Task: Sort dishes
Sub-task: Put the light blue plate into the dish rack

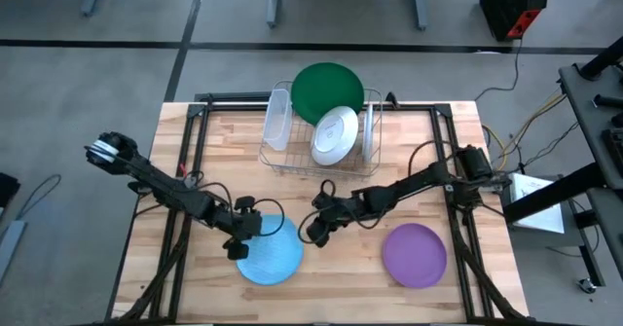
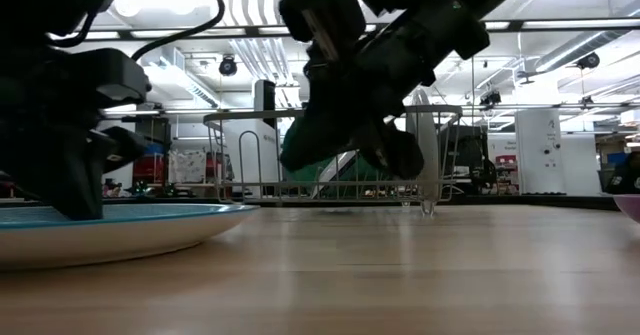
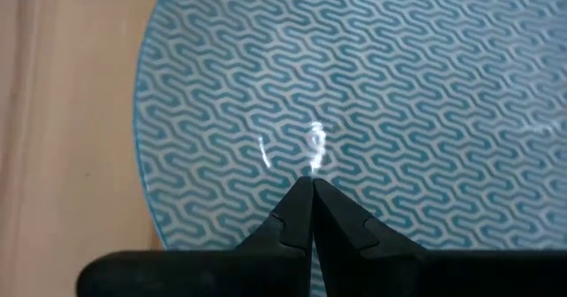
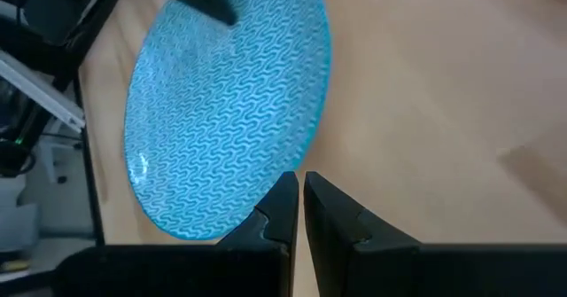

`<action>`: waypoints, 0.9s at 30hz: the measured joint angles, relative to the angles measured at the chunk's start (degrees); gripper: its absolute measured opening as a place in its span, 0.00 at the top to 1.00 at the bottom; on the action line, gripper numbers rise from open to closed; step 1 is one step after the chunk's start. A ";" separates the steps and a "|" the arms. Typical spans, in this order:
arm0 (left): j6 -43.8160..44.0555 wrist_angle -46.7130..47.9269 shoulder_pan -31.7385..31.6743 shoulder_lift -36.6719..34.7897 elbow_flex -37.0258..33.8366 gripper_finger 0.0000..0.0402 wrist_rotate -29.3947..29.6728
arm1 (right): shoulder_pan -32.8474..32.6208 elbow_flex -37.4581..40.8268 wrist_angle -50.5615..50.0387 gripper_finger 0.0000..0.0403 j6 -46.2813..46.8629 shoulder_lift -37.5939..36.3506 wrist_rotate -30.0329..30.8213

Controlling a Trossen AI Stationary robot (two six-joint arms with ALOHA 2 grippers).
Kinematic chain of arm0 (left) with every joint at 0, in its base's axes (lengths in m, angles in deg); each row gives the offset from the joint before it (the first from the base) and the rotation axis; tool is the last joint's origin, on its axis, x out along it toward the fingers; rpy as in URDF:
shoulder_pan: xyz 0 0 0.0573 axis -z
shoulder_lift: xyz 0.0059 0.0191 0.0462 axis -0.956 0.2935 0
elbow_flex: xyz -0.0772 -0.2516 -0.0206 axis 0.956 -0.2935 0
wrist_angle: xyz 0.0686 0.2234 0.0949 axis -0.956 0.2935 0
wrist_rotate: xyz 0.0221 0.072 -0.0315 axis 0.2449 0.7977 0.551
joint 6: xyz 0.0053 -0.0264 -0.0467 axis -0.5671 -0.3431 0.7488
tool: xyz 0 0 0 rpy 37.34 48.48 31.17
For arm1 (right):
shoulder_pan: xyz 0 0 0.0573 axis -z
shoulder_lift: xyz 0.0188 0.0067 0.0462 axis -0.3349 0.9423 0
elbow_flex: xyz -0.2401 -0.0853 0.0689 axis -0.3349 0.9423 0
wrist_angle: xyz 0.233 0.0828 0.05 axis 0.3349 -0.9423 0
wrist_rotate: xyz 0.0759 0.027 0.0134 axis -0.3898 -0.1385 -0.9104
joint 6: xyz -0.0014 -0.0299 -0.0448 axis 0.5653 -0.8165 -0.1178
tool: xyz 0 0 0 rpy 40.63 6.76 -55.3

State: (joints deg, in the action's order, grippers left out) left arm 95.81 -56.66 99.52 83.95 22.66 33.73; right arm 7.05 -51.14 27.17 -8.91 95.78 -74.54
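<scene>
Your left gripper (image 3: 312,183), fingers pinched together on nothing, presses the blue-and-white patterned plate (image 1: 270,251) lying flat near the table's front edge; your right gripper (image 4: 298,183), likewise clenched empty, hovers just beside its rim. Push carelessly and the plate could skid off the wooden table (image 1: 487,170); nothing grips it.

Lab/workshop: ceiling ducts (image 2: 250,0), equip't racks (image 2: 545,150).

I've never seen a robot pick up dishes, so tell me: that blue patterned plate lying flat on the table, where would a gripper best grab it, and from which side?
Probably at the rim. The blue patterned plate lies flat, face up on the wooden table, so only its raised edge offers two fingers a thin lip to pinch. The right gripper is beside the plate's right edge, so that side looks handiest; the left gripper is over its left part.
</scene>
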 joint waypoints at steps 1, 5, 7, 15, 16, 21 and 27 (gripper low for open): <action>0.35 -0.60 0.00 0.36 -0.02 1.00 0.22 | -0.21 -0.60 -0.16 0.96 0.21 0.49 -0.77; 1.94 -2.33 0.04 2.00 0.00 1.00 2.07 | -1.38 -2.16 -0.18 0.92 1.47 2.17 -1.47; 1.99 -3.74 0.02 2.76 0.00 1.00 2.73 | -1.94 -2.69 0.30 0.87 2.75 2.90 -1.34; 2.25 -7.02 0.11 4.59 -0.12 1.00 6.21 | -3.87 -1.99 -0.14 0.64 7.60 3.77 2.43; 2.32 -7.27 0.11 4.70 -0.15 1.00 6.76 | -4.07 -1.82 -0.15 0.62 7.95 3.82 2.76; 2.42 -8.44 0.11 4.83 -0.51 1.00 8.83 | -4.28 -1.45 -0.17 0.51 9.91 4.82 4.13; 3.09 -15.89 0.04 4.89 -3.62 1.00 10.34 | -4.24 -1.43 2.88 0.45 10.87 6.95 4.50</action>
State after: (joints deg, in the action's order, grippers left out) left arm 98.90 -72.55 99.57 88.84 19.04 44.07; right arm 2.81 -52.58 30.04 1.96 102.73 -70.04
